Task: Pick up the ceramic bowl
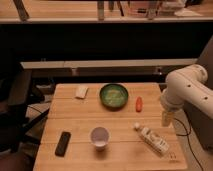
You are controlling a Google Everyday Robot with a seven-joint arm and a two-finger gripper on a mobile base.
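Note:
The ceramic bowl [113,95] is round and shallow, dark green outside with a pale green mottled inside. It stands upright on the far middle of the wooden table [75,115]. My white arm [186,87] reaches in from the right. The gripper [166,119] hangs down over the table's right edge, well to the right of the bowl and a little nearer to the camera. It holds nothing that I can see and does not touch the bowl.
A white cup [99,137] stands near the front middle. A small orange-red item [139,103] lies just right of the bowl. A white bottle [153,139] lies on its side under the gripper. A black flat device [63,143] is front left and a white packet [81,91] far left.

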